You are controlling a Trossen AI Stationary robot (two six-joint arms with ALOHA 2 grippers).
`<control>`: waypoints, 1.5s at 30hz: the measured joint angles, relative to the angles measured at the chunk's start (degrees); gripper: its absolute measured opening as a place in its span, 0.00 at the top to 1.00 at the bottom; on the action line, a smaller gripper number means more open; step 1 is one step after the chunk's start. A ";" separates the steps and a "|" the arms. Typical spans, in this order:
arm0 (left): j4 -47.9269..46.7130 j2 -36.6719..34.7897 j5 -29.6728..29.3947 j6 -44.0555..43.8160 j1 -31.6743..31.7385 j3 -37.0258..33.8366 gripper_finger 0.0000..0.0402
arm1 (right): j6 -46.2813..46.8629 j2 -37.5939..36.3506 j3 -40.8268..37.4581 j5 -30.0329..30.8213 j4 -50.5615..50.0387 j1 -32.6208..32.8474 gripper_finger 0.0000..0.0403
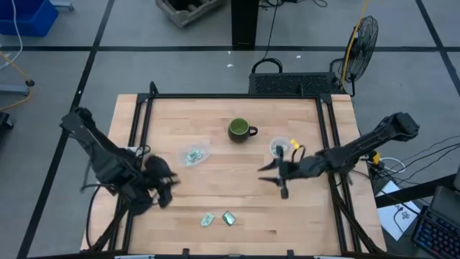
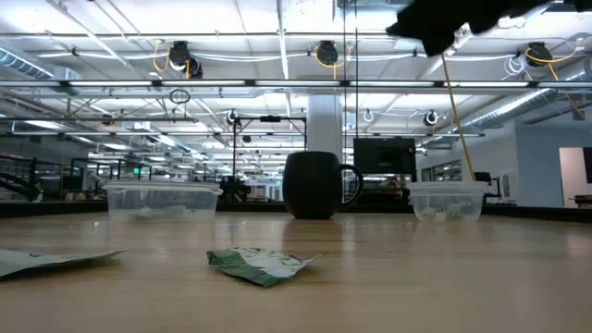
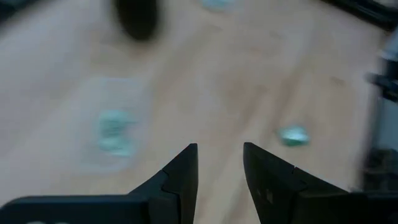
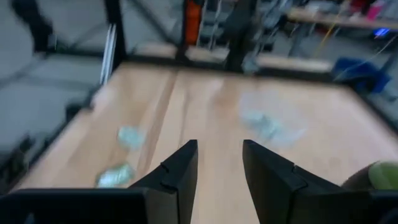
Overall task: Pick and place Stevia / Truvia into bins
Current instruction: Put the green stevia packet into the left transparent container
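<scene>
Two loose packets (image 1: 207,219) (image 1: 229,218) lay at the worktop's (image 1: 237,191) six o'clock edge; low down, one (image 2: 260,263) looked crumpled and another (image 2: 51,260) was cut off by the frame. Both bins held blurred packets: one bin (image 1: 194,155) at eight o'clock of the mug (image 1: 239,130), the other (image 1: 279,148) at four o'clock. Left claw (image 1: 164,188) hung near the worktop's eight o'clock, slightly parted and empty. Right claw (image 1: 277,181), beside its bin, gaped empty.
</scene>
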 joint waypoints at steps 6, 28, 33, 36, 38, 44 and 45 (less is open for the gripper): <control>32.10 2.41 8.38 14.92 1.25 -14.82 0.67 | 0.61 10.78 0.00 2.46 3.36 2.57 0.71; 69.24 27.09 29.54 30.54 7.99 -23.02 0.67 | -3.52 14.96 0.00 3.17 13.15 1.90 0.71; 69.29 29.20 31.18 31.50 7.78 -23.00 0.67 | -5.97 14.95 0.00 3.17 13.15 1.88 0.71; 69.42 29.90 31.27 31.84 7.46 -23.01 0.67 | -6.48 14.95 0.00 3.17 13.12 1.88 0.71; 69.46 30.58 31.38 32.10 7.15 -23.00 0.67 | -6.52 14.95 0.00 3.17 13.15 1.88 0.71; 69.60 30.75 32.80 33.68 6.91 -23.00 0.67 | -6.53 14.95 0.00 3.17 13.14 1.88 0.71; 69.60 30.75 32.80 33.73 6.91 -23.00 0.67 | -6.53 14.95 0.00 3.17 13.13 1.88 0.71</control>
